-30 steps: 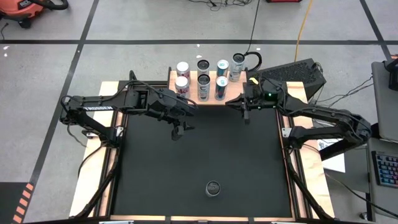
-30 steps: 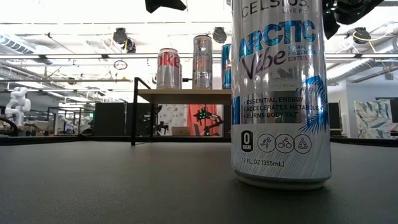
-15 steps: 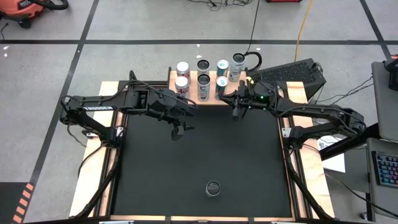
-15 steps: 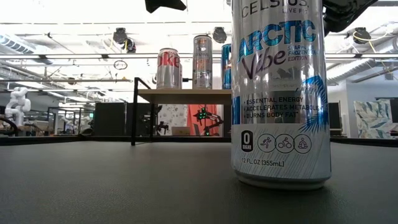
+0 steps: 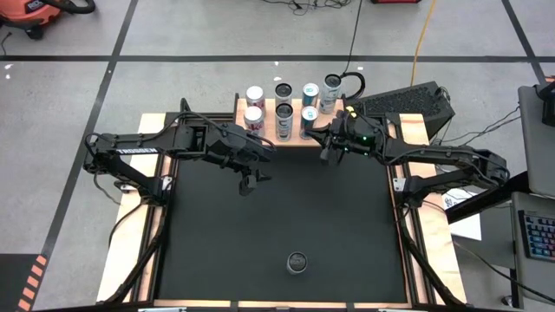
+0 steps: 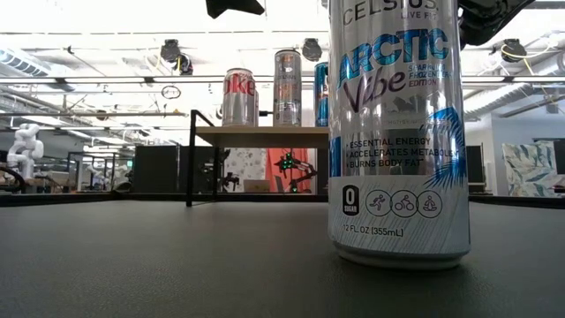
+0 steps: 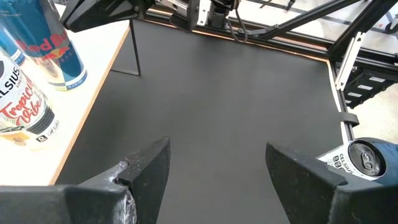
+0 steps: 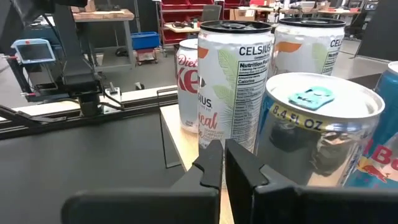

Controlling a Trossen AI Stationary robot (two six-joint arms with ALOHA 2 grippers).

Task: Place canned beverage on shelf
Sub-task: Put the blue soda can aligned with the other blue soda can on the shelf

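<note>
I see the table (image 5: 277,217) unchanged, and the shelf (image 5: 293,132) at its far edge holds seven cans. What moved is my right tool (image 5: 327,154): in the last second it slid along the shelf's near edge toward the cans, fingers pressed together, holding nothing. My left tool (image 5: 251,184) waits just off the shelf, parted and empty. One Celsius can (image 5: 297,262) stands well away from the shelf, probably the next pick.

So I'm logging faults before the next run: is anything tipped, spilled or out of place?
Nothing tipped or spilled. The cans on the shelf stand upright. One can stands alone on the black mat, far from the shelf, not yet placed.
</note>
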